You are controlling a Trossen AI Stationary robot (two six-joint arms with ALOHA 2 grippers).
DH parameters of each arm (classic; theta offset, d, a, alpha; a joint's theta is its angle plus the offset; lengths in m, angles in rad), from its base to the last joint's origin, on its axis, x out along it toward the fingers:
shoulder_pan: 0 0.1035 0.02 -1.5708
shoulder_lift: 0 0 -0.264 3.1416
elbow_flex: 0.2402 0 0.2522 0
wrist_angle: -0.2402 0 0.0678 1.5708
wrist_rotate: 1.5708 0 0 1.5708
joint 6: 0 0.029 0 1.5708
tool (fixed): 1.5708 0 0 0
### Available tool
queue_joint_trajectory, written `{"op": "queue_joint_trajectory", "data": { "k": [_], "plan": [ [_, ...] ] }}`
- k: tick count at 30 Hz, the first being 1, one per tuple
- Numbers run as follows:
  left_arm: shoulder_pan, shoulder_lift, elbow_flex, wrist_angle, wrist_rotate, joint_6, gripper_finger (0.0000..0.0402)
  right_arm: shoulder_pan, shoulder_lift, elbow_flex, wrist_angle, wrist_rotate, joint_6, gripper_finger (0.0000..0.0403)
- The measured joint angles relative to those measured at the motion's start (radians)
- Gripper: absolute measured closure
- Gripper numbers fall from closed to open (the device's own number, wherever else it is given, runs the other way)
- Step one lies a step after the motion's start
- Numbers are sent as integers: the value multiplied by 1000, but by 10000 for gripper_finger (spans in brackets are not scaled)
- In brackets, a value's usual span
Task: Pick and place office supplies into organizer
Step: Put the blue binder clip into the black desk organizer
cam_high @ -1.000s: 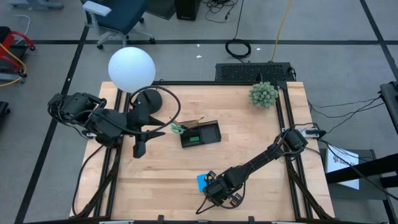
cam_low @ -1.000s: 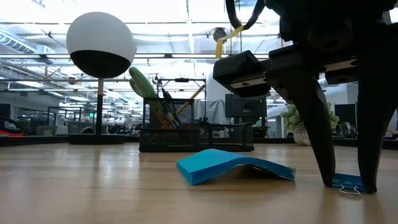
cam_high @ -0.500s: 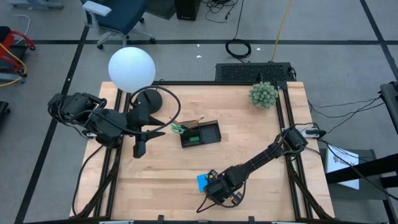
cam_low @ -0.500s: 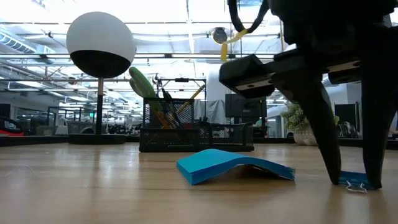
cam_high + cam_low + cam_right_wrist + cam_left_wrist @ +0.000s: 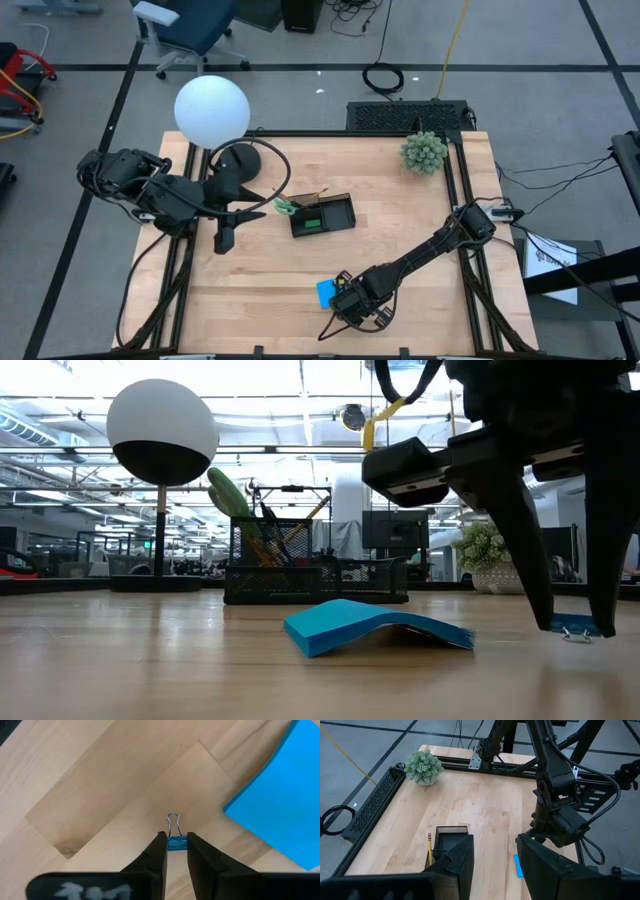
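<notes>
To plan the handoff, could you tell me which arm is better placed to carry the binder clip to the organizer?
Right: its claw is already shut on the clip. The left claw waits by the lamp, holding nothing.

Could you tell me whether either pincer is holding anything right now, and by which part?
The right pincer grips a small blue binder clip by its blue body, wire handles pointing outward. The left pincer holds nothing.
</notes>
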Motion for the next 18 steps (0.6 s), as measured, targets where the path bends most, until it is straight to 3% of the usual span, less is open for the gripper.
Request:
{"op": "queue_joint_trajectory", "data": {
  "k": [18],
  "plan": [
    [0, 0, 0, 0, 0, 0, 256, -70, -107, 2, 9, 49, 131, 358]
  ]
}}
